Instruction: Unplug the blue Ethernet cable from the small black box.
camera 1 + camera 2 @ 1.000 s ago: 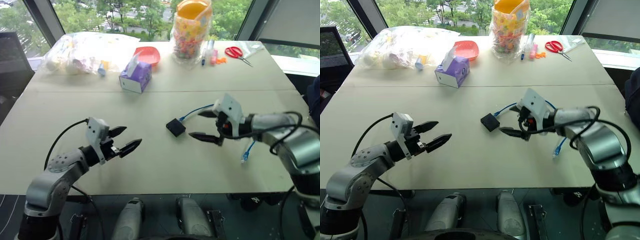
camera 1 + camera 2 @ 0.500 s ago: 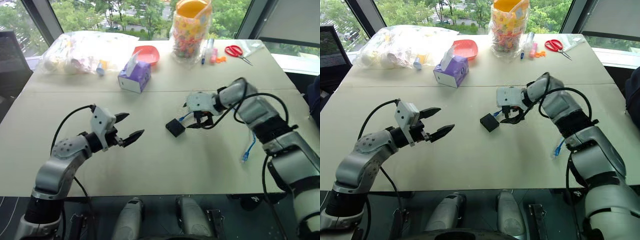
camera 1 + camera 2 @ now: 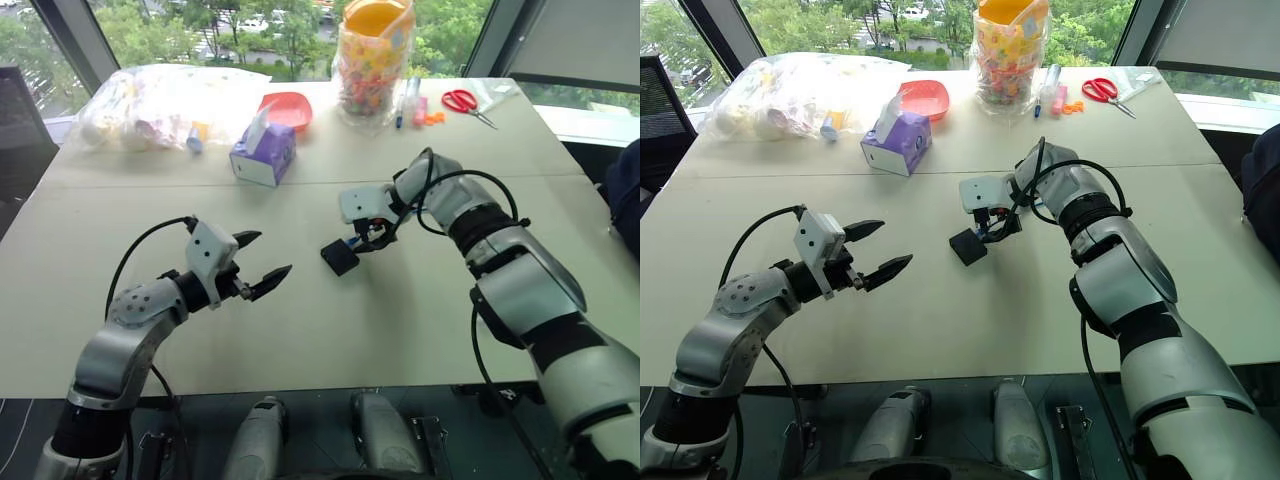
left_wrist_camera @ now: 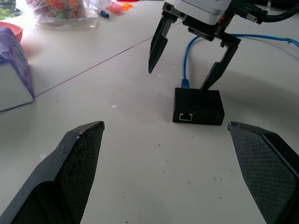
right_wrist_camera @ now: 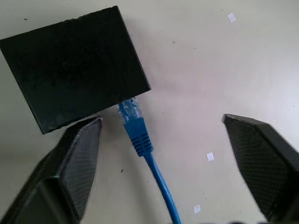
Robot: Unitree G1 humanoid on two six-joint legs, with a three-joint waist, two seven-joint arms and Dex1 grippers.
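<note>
The small black box (image 3: 340, 257) lies flat on the table's middle. The blue Ethernet cable (image 5: 138, 133) is plugged into its far side, with the clear plug at the box's edge, and trails off across the table (image 4: 186, 56). My right gripper (image 5: 161, 122) points down over the plug, open, one finger beside the box's corner and the other on the far side of the cable, touching neither. In the left wrist view the box (image 4: 198, 106) shows an empty port on its near side. My left gripper (image 3: 272, 253) hovers open to the left of the box, a hand's width away, facing it.
A purple tissue box (image 3: 262, 155), a red bowl (image 3: 287, 108) and a clear bag of items (image 3: 165, 98) stand at the back left. A jar of sweets (image 3: 372, 60), pens (image 3: 405, 100) and red scissors (image 3: 463, 101) are at the back right.
My right gripper swung in from the box's right, tipped downward and now straddles the cable's plug. My left gripper has stayed nearly in place, open.
</note>
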